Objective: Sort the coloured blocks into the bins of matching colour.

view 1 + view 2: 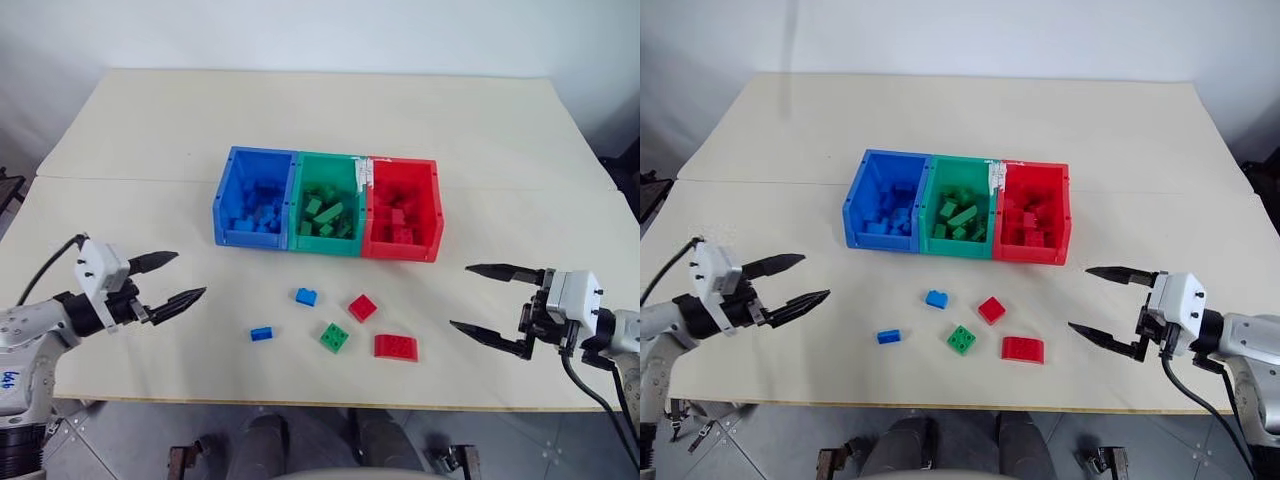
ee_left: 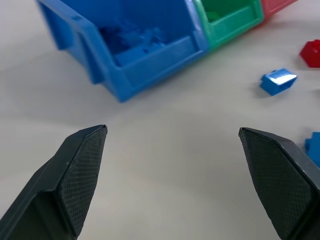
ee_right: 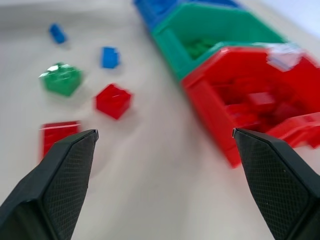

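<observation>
Three joined bins sit mid-table: blue (image 1: 228,195), green (image 1: 296,205) and red (image 1: 434,210), each holding several bricks of its own colour. In front of them lie loose blocks: two blue ones (image 1: 306,296) (image 1: 262,334), a green one (image 1: 334,338), a small red one (image 1: 362,307) and a longer red one (image 1: 396,347). My left gripper (image 1: 178,280) hovers open at the left, apart from the blocks. My right gripper (image 1: 470,297) hovers open at the right, empty too. The right wrist view has the red bin (image 3: 210,100) and the green block (image 3: 61,79).
The pale table (image 1: 320,120) has a seam running across it behind the bins. A white label patch (image 1: 364,172) sits on the rim between the green and red bins. The table's front edge is close below the blocks.
</observation>
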